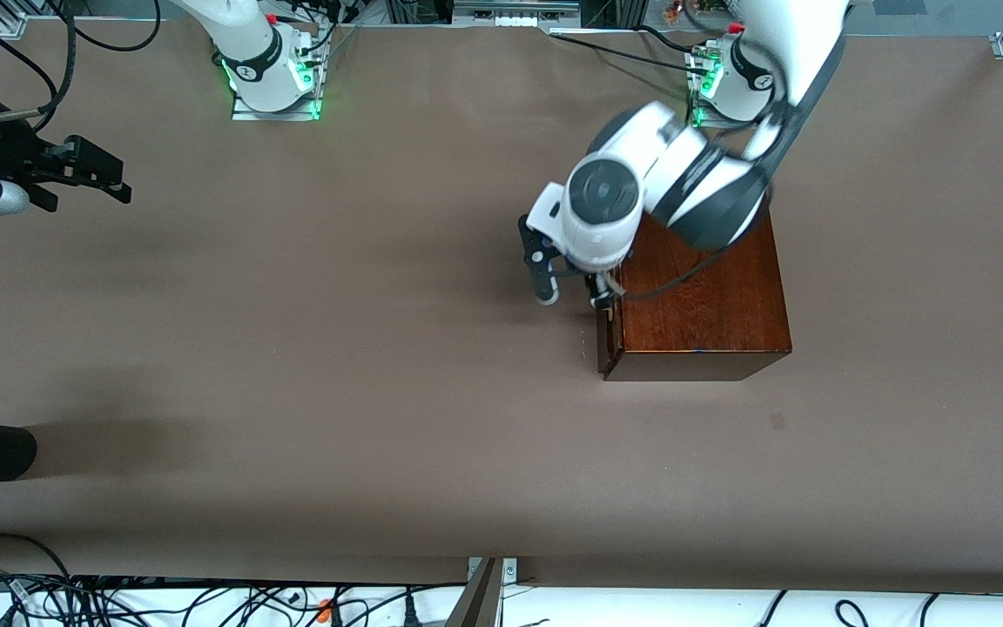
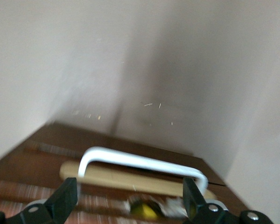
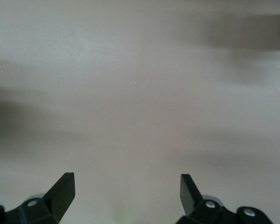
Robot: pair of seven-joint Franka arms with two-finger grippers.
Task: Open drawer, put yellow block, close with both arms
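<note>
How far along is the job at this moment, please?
Apparently done: a blurred yellow spot, probably the yellow block, shows in the drawer, open only a crack. In hand: the left gripper, open, moves near the white handle. The right gripper waits open over bare table. Left: closing fully.

Nothing for you to read here: no label, brand, number or sign can be made out on the wooden box (image 1: 702,300), the arms or the counter (image 1: 336,366).
</note>
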